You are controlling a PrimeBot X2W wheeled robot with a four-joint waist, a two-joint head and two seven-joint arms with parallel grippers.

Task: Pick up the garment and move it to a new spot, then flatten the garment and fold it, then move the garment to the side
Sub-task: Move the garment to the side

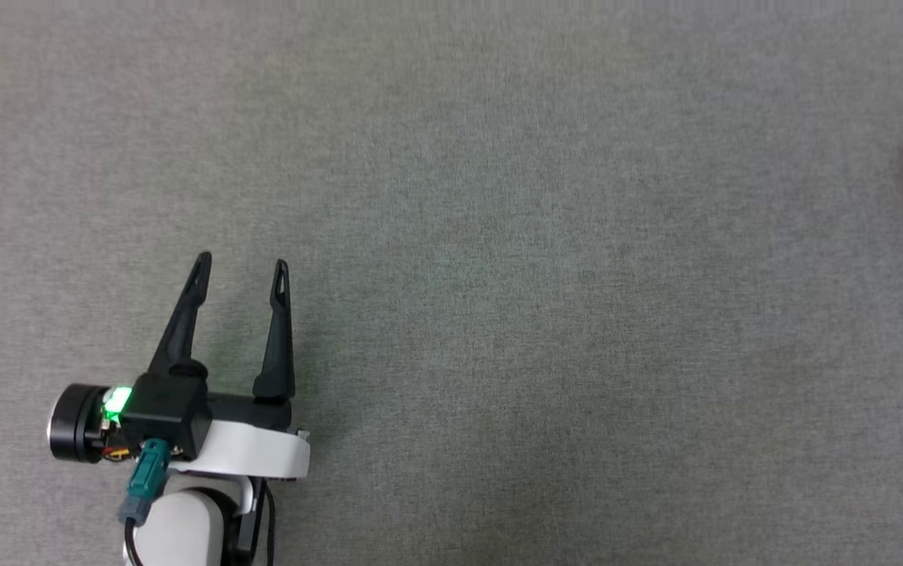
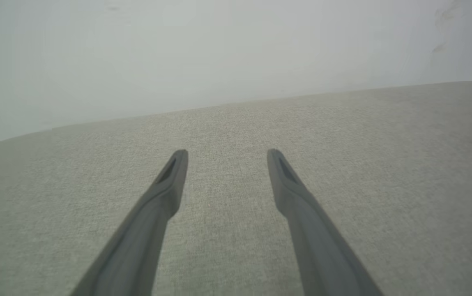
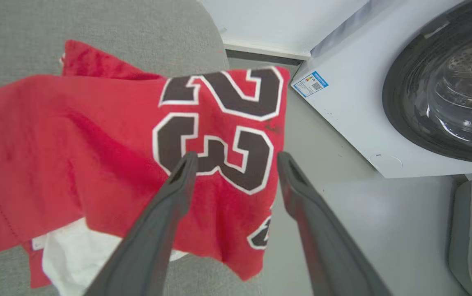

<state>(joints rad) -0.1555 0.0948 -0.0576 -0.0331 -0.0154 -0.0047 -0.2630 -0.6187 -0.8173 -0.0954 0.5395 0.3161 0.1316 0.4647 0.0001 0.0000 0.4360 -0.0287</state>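
**A:** Where is the shirt [image 3: 75, 135] lying?

**B:** At centre left of the right wrist view, on the grey top's [image 1: 498, 275] edge. One corner seems to be hanging over the floor [image 3: 363, 213]. The right gripper [image 3: 236, 155] is hovering above it, jaws apart and empty. The left gripper [image 1: 242, 261], at lower left of the head view, is also gaping.

**A:** What's the risk?

**B:** I'm guessing that the overhang is tugging at it, so a nudge could drag it off.

A grey cloth-covered surface [image 1: 451, 236] carries one thing, the red garment [image 3: 96, 135], lying at the edge nearest the white washing machine [image 3: 363, 102], its numbered part overhanging that edge toward the machine.
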